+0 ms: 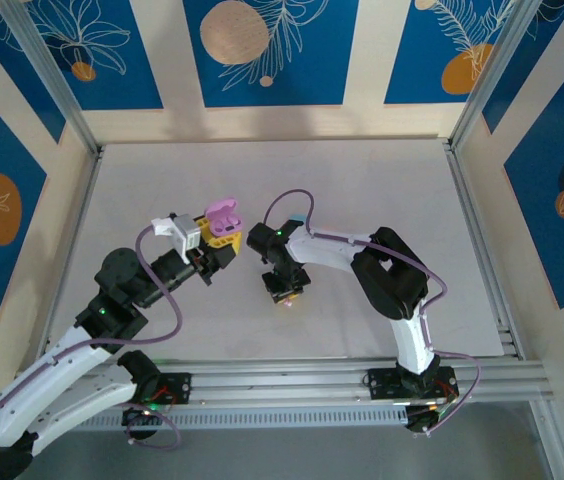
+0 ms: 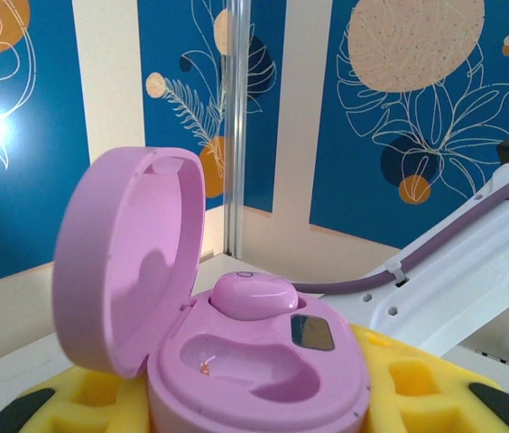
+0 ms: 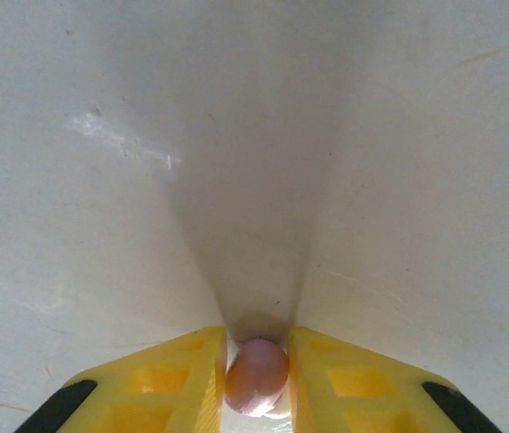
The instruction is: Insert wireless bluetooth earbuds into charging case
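i see left jaws gripping the open case (image 2: 263, 383), one bud (image 2: 253, 296) seated, right jaws pinching another bud (image 3: 256, 374) on the worktop (image 3: 146, 180).

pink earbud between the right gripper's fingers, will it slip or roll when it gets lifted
The pink earbud looks smooth and rounded, so it could well squirt out from between the flat yellow fingers if pinched off-centre. On the white table it would probably roll if dropped. Small against the fingers, it is likely very light.
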Motion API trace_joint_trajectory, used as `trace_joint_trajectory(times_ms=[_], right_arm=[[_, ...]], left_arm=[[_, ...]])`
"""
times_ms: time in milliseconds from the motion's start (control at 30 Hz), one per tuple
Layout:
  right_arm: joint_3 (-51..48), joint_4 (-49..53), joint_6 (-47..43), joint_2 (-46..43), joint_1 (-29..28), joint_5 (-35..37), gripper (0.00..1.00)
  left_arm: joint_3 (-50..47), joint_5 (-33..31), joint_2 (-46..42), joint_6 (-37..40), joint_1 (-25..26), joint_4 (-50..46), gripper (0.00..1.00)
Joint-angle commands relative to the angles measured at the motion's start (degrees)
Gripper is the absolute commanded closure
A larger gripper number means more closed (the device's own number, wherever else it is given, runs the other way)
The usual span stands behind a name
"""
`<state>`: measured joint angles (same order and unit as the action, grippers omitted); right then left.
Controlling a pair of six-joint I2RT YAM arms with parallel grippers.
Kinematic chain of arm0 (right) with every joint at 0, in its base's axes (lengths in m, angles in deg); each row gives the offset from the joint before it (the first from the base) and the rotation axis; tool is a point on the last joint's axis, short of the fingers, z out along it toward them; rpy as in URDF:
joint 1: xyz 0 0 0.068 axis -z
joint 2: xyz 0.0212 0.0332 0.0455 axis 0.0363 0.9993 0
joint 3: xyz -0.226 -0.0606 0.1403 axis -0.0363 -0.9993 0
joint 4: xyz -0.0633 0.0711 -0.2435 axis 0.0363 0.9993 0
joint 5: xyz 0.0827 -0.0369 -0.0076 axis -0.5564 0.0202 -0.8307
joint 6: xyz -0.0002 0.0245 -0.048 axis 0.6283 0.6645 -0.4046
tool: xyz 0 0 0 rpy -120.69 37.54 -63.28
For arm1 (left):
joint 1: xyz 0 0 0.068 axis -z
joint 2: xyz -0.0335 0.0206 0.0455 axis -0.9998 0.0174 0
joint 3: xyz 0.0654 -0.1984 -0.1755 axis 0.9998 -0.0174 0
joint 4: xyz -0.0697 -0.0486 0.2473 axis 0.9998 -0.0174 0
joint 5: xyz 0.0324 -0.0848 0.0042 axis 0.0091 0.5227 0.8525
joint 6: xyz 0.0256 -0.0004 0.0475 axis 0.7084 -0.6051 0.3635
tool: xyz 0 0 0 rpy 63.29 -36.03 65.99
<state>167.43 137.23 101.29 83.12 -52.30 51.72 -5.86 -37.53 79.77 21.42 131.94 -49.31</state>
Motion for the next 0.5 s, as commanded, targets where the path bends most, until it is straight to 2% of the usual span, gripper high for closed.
trace_joint_trajectory(times_ms=[0, 267, 467], right_arm=[[1.36, 1.80, 1.17, 1.44, -0.27, -1.41, 0.76], [0.46, 1.06, 1.54, -1.62, -0.19, -1.30, 0.83], [-0.87, 0.43, 1.61, -5.56, 0.42, -2.09, 0.83]], left_arm=[[-0.17, -0.69, -0.23, -0.52, 0.38, 2.52, 0.77], [-0.49, -1.03, -0.21, -0.56, 0.35, 2.60, 0.77], [-0.70, -1.26, 0.04, -0.61, 0.37, 2.60, 0.77]])
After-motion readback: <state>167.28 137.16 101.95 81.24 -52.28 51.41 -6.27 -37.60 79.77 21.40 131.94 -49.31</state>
